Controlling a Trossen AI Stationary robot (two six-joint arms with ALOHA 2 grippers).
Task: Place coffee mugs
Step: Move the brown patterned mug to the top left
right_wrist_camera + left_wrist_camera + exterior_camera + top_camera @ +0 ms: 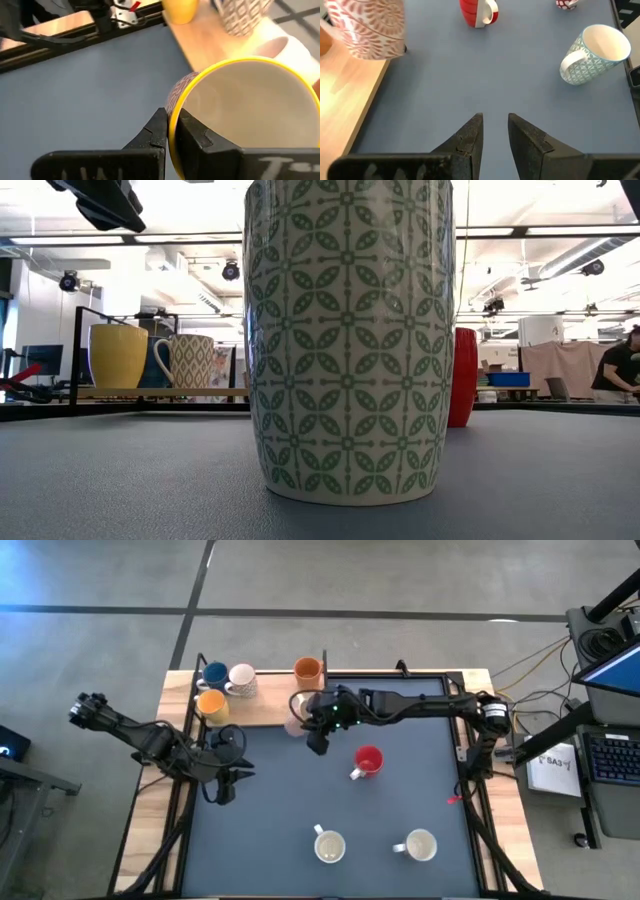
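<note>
Both arms dark, near black, built of slim tubular links with chunkier joint housings.

Left arm [150, 740]: knobbly round joint block at far end from blue mat [330, 790], thin black cables looping beside wrist.

Right arm [420, 705]: small green and white lights glowing on wrist housing, silver-ringed joint with red spot at end off mat edge.

Left gripper [494, 131] fingers: matte black wedges, scuffed, worn tips.

Right gripper [172, 131] fingers: same black wedges; white lettering on crossbar behind them.
</note>
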